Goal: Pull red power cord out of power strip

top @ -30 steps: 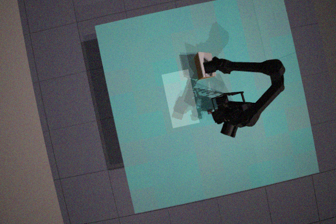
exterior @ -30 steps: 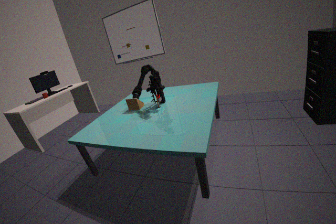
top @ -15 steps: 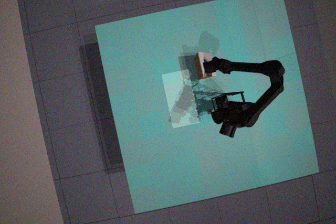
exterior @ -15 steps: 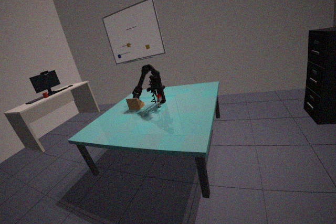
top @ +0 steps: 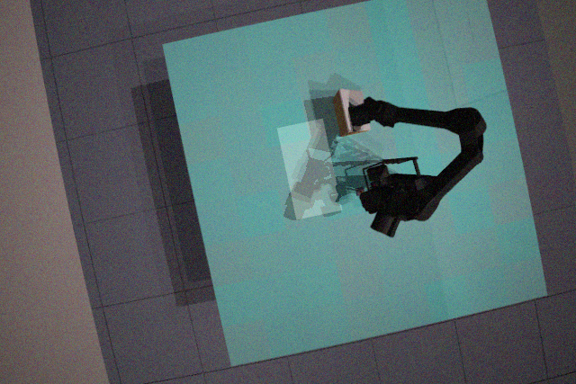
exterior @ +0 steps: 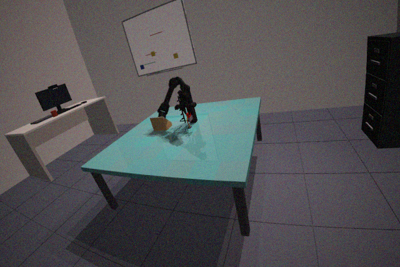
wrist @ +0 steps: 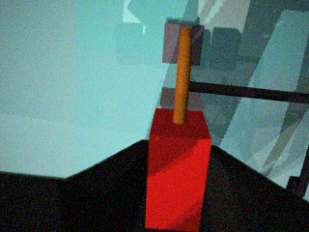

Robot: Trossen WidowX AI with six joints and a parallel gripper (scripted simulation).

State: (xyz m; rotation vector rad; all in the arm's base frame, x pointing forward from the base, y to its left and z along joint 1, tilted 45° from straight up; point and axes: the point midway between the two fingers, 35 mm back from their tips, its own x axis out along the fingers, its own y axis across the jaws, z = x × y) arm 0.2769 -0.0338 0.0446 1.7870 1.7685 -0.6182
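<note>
The red plug (wrist: 178, 184) (exterior: 189, 115) fills the space between the two black fingers in the wrist view, with a finger against each side. My gripper (wrist: 177, 152) is shut on it. A short orange cord piece (wrist: 182, 77) runs from the plug's top end toward the top of the wrist view. Dull reddish squares (wrist: 170, 45) show beyond it. In the top view only a small red spot shows beside the dark wrist. The power strip is hard to make out, and whether the plug sits in it is hidden by plug and fingers.
A thin black wire frame (top: 416, 165) (wrist: 246, 92) stands close beside the gripper. The arm's base stands on a tan block (top: 341, 114) (exterior: 159, 124) nearby. A pale rectangular patch (top: 297, 136) with shadows lies on the teal table (top: 279, 300) (exterior: 135, 157).
</note>
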